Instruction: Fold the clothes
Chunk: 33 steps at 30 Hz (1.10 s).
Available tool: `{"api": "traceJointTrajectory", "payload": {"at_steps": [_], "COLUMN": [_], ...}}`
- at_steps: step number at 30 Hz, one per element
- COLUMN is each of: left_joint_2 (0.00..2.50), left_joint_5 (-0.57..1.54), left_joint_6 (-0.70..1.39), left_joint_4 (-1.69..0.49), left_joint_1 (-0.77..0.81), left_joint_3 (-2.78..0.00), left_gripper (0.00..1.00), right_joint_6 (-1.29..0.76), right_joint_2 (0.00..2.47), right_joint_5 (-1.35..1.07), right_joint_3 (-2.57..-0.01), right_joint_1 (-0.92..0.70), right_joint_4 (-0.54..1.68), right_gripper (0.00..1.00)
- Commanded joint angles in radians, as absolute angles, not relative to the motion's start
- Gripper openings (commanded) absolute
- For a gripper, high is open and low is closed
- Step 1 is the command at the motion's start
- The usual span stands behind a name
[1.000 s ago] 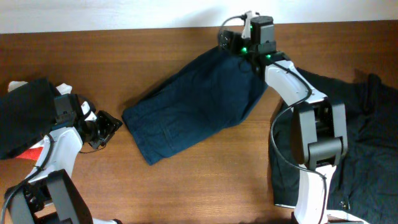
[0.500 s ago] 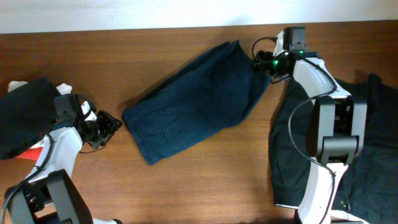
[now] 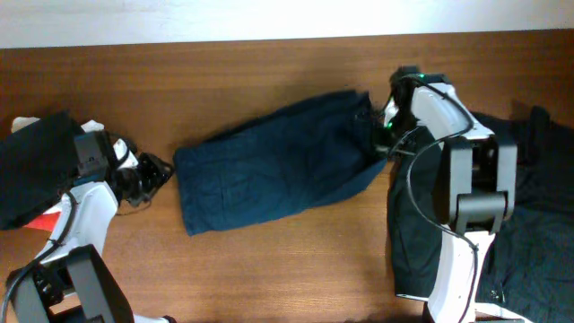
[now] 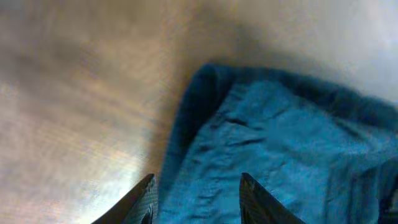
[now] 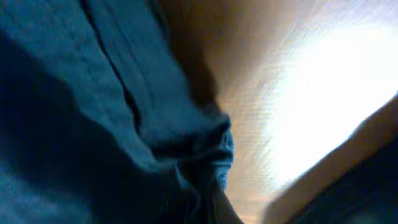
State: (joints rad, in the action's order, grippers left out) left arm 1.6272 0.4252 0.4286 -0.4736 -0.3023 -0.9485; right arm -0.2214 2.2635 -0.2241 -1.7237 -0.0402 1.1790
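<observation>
The navy blue shorts [image 3: 278,175] lie spread nearly level across the middle of the table. My right gripper [image 3: 382,135] is at their right end, shut on a bunched edge of the navy fabric [image 5: 186,149]. My left gripper [image 3: 158,170] sits just off the shorts' left edge. In the left wrist view it [image 4: 196,178] is open, and the shorts' corner [image 4: 273,155] lies spread just past its fingertips. Near-black clothes [image 3: 529,197] lie in a heap at the right, partly under the right arm.
A black cloth [image 3: 36,161] lies at the far left behind the left arm, with something red and white [image 3: 49,220] beside it. Bare wooden table [image 3: 269,269] runs along the front, and a pale wall edge [image 3: 179,18] bounds the back.
My right gripper has shut on the shorts' right end and moved toward the front. The shorts swung from slanted to nearly level, and their left edge slid closer to the left gripper.
</observation>
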Motion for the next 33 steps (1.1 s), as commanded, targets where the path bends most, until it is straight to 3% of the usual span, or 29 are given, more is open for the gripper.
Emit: {"api": "traceJointTrajectory", "payload": {"at_steps": [1, 8, 13, 19, 20, 21, 23, 24, 25, 30, 33], "left_joint_2": [1.623, 1.623, 1.623, 1.637, 1.642, 1.654, 1.682, 1.692, 1.707, 1.753, 1.769], "left_joint_5": [0.513, 0.537, 0.535, 0.448, 0.438, 0.433, 0.433, 0.433, 0.433, 0.401, 0.392], "left_joint_6": [0.348, 0.342, 0.316, 0.315, 0.316, 0.316, 0.316, 0.316, 0.316, 0.316, 0.316], "left_joint_4": [-0.457, -0.458, -0.461, -0.465, -0.465, -0.465, -0.474, -0.479, -0.483, -0.483, -0.484], "left_joint_1": [-0.304, -0.301, -0.271, -0.159, -0.148, -0.136, -0.112, -0.104, -0.091, -0.052, -0.053], "left_joint_3": [-1.048, -1.085, -1.085, -1.085, -1.085, -1.085, -1.085, -1.085, -1.085, -1.085, -1.084], "left_gripper": [0.42, 0.42, 0.43, 0.43, 0.43, 0.43, 0.43, 0.43, 0.43, 0.43, 0.43], "right_joint_6": [-0.262, -0.401, -0.451, -0.36, -0.342, -0.327, -0.287, -0.26, -0.235, -0.232, -0.059], "right_joint_2": [2.266, 2.248, 2.206, 2.11, 2.094, 2.079, 2.059, 2.059, 2.059, 2.059, 2.069], "right_joint_5": [-0.232, -0.166, -0.003, 0.058, 0.058, 0.057, 0.057, 0.057, 0.059, 0.11, 0.06], "right_joint_3": [-1.704, -1.704, -1.704, -1.767, -1.786, -1.808, -1.86, -1.876, -1.88, -1.881, -1.871], "right_joint_1": [-0.157, -0.296, -0.257, -0.17, -0.161, -0.154, -0.147, -0.149, -0.15, -0.139, -0.128], "right_joint_4": [1.28, 1.367, 1.449, 1.471, 1.47, 1.47, 1.47, 1.472, 1.474, 1.391, 1.239], "right_gripper": [0.04, 0.04, 0.05, 0.16, 0.19, 0.3, 0.78, 0.8, 0.91, 0.99, 0.99]}}
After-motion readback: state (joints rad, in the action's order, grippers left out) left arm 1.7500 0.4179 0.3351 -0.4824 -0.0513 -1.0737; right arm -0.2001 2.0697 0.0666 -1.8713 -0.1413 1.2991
